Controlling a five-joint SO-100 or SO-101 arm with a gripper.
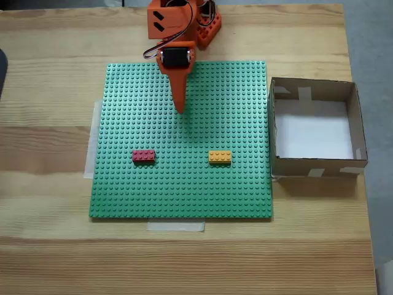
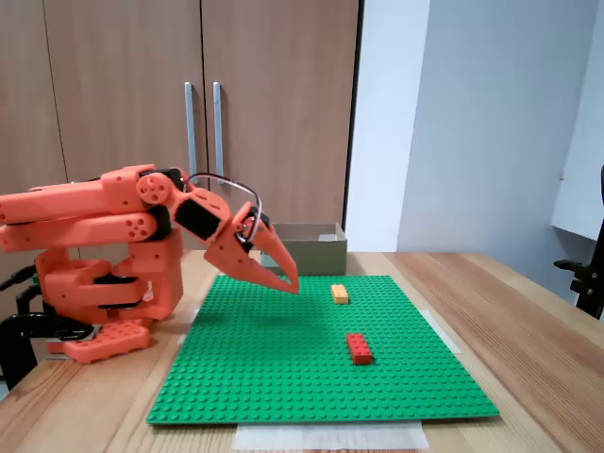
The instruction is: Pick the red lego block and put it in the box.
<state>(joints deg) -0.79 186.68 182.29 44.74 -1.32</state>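
Below the gripper (image 1: pixel 180 108) lies open green baseplate (image 1: pixel 123 184), with air under its tip in a fixed view (image 2: pixel 291 286). Ahead and to its left in the overhead-like fixed view sits the red brick (image 1: pixel 143 156), nothing between. The yellow brick (image 1: pixel 220 157) lies ahead to the right, well apart. The box (image 1: pixel 356 117) walls rise just beside the plate's right edge.

Red lego block (image 1: pixel 143 157) flat, outside box (image 1: pixel 316 166)

arm base (image 1: pixel 184 18): cut by top edge | box (image 2: pixel 307 247): partly hidden behind pincer (image 2: pixel 291 283)
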